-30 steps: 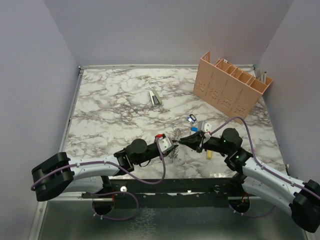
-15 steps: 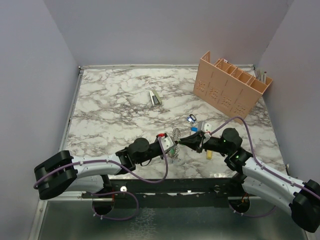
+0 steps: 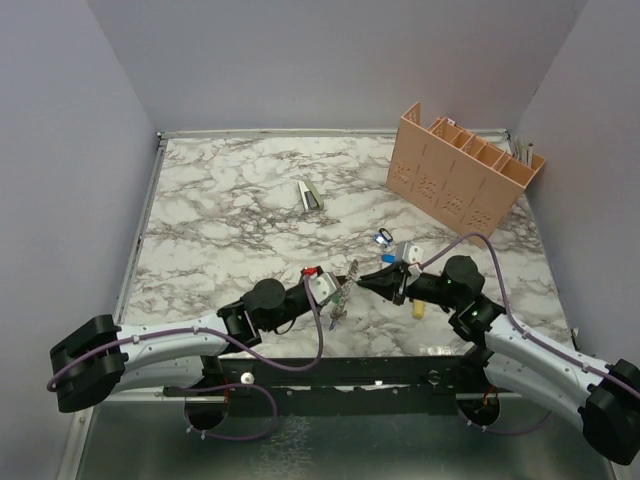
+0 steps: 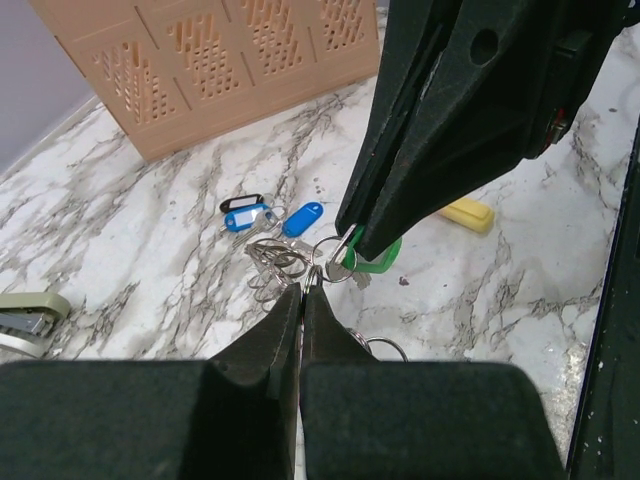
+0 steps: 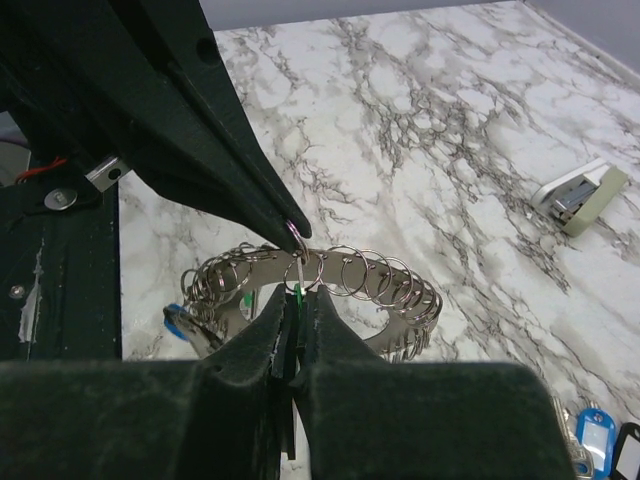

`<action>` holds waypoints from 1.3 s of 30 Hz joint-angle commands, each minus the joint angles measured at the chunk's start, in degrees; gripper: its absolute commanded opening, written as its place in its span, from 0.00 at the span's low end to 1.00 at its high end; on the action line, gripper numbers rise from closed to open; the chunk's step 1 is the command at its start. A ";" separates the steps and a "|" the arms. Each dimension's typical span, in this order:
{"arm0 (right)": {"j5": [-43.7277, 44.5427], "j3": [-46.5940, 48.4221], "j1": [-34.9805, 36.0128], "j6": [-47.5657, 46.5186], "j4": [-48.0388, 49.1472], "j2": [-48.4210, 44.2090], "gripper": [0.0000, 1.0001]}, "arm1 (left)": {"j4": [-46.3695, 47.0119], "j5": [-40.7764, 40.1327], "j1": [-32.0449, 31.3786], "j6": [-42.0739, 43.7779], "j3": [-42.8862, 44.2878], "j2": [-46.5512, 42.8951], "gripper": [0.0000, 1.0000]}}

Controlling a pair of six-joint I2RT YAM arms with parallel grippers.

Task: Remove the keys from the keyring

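Observation:
The keyring [image 3: 344,289] is a wide grey metal band strung with many small split rings [image 5: 381,272], held on edge well above the marble between both grippers. My left gripper [image 4: 302,290] is shut on the keyring's rim through one small ring, and its tips show from the other side [image 5: 291,226]. My right gripper [image 5: 297,300] is shut on a green-headed key [image 4: 378,262] that hangs from the keyring. A blue-headed key [image 5: 178,322] hangs at the band's far end. Loose blue-tagged keys [image 4: 250,217] lie on the table beyond.
A tan slotted box [image 3: 465,170] stands at the back right. A stapler [image 3: 310,195] lies mid-table. A small yellow object [image 3: 419,308] rests beside the right wrist. The table's near edge runs in front of both grippers.
My left gripper has closed onto the keyring and its arm has drawn back a little to the left. The keyring now stands more upright. The right arm has held its place.

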 commanded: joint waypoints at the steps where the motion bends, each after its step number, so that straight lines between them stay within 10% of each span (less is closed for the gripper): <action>1: -2.74 1.62 -0.20 1.01 0.58 1.80 0.06 | -2.30 -3.44 0.35 5.38 0.03 -1.94 0.00; 39: -3.22 2.06 -0.19 4.36 7.66 13.18 0.00 | 29.34 6.83 8.44 -15.97 -12.86 0.84 0.00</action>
